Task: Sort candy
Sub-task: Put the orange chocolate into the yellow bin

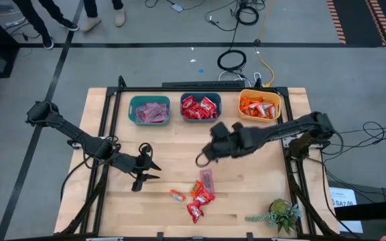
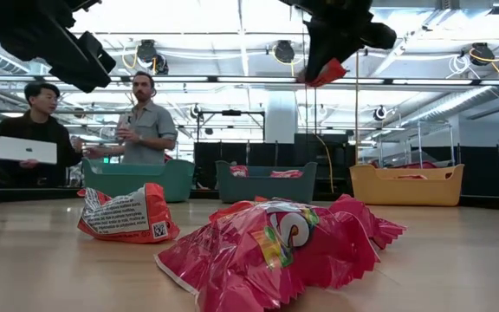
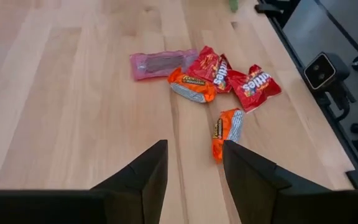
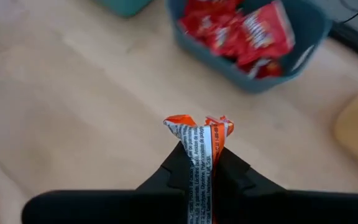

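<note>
Nearest the front edge of the table (image 1: 112,207), a small heap of loose candy (image 1: 198,197): red packs bunched together, an orange one (image 1: 177,195) lying a bit apart on the left arm's side, and a pinkish-mauve wrapper (image 1: 207,178) at the heap's far end. In the low view a crumpled red pack (image 2: 275,247) fills the foreground w/ another wrapper (image 2: 128,214) just behind it. Left gripper (image 1: 146,175) hangs well above bare wood beside the heap, fingers (image 3: 146,177) spread apart, nothing between them; the wrist view looks past them at the loose pieces. Further in, right gripper (image 1: 200,159) is lifted above the table approx. mid-way between heap and bins, fingers pressed tight on an orange-wrapped candy (image 4: 201,146) that sticks out beyond the tips, also seen hanging up high in the low view. At the far edge, 3 bins in a row: teal bin (image 1: 149,110) w/ mauve pieces, middle teal bin (image 1: 200,107) full of red packs, yellow bin (image 1: 259,106) w/ orange ones. A small plant (image 1: 281,214) at the near right corner. Beyond the table, two people (image 2: 89,126) standing, one holding a laptop.
</note>
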Available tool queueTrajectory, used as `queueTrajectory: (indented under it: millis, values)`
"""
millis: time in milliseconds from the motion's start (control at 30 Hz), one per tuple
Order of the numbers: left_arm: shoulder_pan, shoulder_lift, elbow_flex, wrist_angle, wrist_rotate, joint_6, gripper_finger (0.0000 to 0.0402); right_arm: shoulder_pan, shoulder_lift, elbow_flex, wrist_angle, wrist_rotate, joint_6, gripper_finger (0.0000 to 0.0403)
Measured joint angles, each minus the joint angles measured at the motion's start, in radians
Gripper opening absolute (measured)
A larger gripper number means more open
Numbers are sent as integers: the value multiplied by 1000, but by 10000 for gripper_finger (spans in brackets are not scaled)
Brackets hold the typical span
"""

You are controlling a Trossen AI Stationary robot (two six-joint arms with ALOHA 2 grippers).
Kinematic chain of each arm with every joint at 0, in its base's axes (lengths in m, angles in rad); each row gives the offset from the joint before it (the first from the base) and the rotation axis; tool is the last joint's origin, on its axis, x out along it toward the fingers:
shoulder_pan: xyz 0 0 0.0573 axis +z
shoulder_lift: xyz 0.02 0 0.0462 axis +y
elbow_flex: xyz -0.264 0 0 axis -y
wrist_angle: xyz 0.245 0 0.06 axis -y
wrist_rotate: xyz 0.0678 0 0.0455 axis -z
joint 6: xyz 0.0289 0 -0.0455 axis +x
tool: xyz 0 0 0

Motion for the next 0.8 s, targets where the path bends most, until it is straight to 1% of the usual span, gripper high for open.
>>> queueTrajectory:
  millis: [167, 233, 367, 533, 667, 800]
  values:
    - [0, 1, 0, -1, -2, -9, 162, -119, -111, -86, 56, -7, -159, 21]
    - [0, 1, 0, -1, -9, -12, 162, -182, -160, -127, 115, -47, -249, 21]
    - [0, 1, 0, -1, -29, -86, 162, -323, -245, -222, 217, -133, -404, 17]
    - [0, 1, 0, -2, -58, -113, 162, -502, -355, -373, 291, -209, -516, 17]
    - [0, 1, 0, -3, -58, -113, 162, -644, -444, -506, 405, -296, -598, 17]
    - [0, 1, 0, -3, -58, -113, 162, -772, -489, -595, 441, -313, -628, 22]
